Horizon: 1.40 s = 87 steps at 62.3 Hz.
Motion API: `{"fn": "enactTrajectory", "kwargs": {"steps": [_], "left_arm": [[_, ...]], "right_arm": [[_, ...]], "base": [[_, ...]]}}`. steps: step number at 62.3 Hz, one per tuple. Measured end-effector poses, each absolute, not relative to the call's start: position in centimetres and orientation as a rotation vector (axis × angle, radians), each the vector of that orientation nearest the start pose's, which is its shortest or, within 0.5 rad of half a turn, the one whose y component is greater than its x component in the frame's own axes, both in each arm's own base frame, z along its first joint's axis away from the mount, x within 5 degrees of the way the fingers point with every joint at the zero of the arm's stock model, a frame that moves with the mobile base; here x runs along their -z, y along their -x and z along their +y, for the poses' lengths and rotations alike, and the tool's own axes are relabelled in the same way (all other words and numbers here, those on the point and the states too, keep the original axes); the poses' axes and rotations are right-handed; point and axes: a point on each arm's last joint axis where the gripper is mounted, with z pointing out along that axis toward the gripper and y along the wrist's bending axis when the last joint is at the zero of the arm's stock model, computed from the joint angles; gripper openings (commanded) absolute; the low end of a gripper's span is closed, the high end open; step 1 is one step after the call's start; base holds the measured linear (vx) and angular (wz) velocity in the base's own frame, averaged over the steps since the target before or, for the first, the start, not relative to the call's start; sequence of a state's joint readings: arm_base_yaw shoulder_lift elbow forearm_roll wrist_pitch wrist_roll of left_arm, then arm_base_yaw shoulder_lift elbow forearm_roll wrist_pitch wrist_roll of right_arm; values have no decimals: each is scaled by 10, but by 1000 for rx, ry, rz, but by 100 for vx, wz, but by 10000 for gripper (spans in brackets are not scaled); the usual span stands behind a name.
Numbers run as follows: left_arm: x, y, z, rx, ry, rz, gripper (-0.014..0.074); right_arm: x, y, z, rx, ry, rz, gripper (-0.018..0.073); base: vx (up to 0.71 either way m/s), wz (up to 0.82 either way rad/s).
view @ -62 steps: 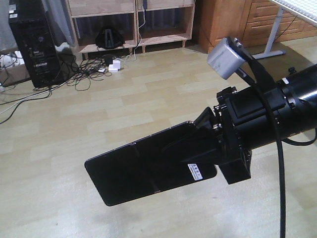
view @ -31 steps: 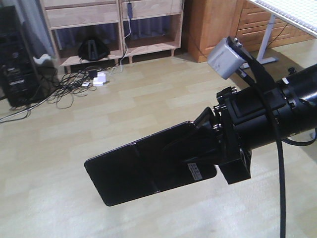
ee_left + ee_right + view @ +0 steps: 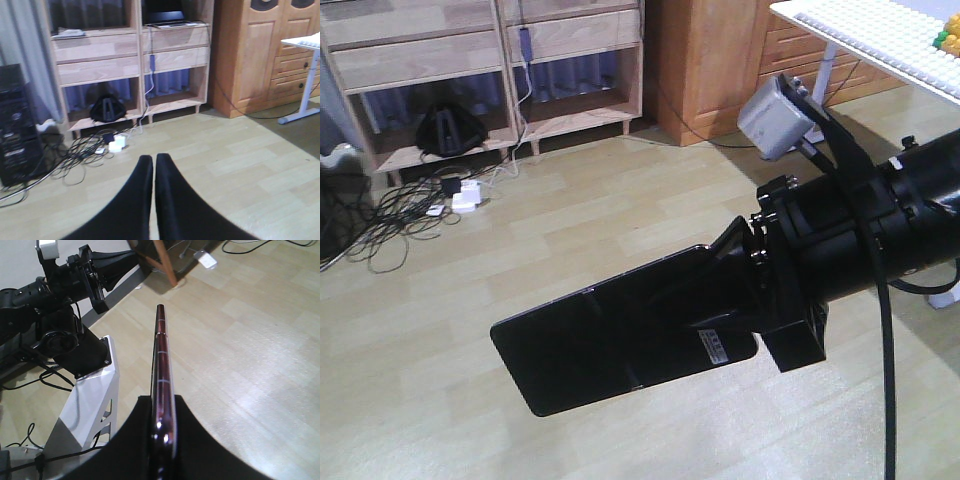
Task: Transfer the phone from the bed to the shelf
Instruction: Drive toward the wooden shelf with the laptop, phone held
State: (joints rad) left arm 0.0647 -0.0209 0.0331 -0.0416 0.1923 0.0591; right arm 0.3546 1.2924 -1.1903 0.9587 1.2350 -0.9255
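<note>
The phone [image 3: 610,350] is pinched by one end between the fingers of the right gripper [image 3: 162,412], in mid-air over the floor [image 3: 620,200], well apart from the shelf [image 3: 95,70] at the far left. The fingers of the left gripper [image 3: 153,162] are pressed together, empty. The pinch should be held firm and the overhanging slab entered level into an open compartment.

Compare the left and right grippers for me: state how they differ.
The right gripper is clamped on the end of the phone; the left gripper holds nothing. The right's fingers sit a phone's thickness apart; the left's fingers nearly touch, with only a thin slit between. Shared: both have black fingers and hang above the pale wood floor.
</note>
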Motion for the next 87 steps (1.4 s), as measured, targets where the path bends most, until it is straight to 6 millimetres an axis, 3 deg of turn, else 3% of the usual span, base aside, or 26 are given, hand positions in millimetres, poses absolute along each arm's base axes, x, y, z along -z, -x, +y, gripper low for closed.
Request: {"fn": "enactTrajectory", "kwargs": {"steps": [87], "left_arm": [[-186,-56,3,-56,33,1688,1]], "right_arm": [[-374,-200,149,-1070,1240,2029,-2]], "base": [[40,-11]]}}
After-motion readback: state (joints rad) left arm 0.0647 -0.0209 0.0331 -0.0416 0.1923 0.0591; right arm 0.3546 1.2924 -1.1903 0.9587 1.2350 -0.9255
